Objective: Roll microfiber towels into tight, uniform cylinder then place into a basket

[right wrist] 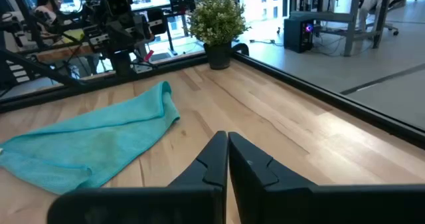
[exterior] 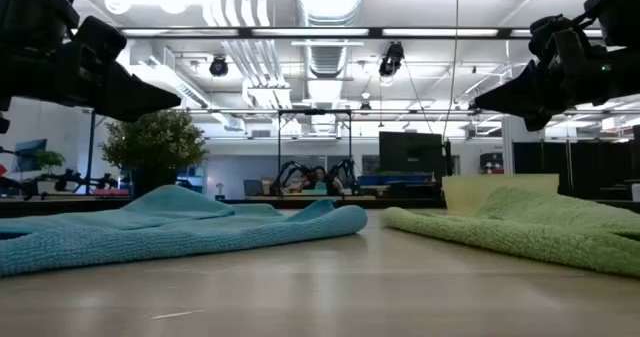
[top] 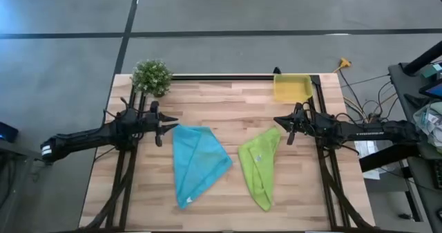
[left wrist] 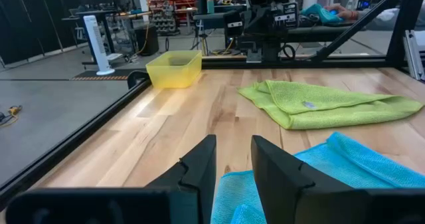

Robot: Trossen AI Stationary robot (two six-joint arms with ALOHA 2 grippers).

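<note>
Task barely begun: my turquoise towel and green towel lie folded, unrolled, on the surface; the basket holds nothing. My left jaws stand slightly parted, right jaws closed, both gripping nothing.

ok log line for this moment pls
left hand: open, over blue towel corner | right hand: shut, by green towel | basket: empty

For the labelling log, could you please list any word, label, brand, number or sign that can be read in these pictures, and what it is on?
None can be read.
White lettering on the right arm: too small to read.
White tag on the green towel: nothing legible.
Screens and signs in the room beyond the table: blurred.
</note>
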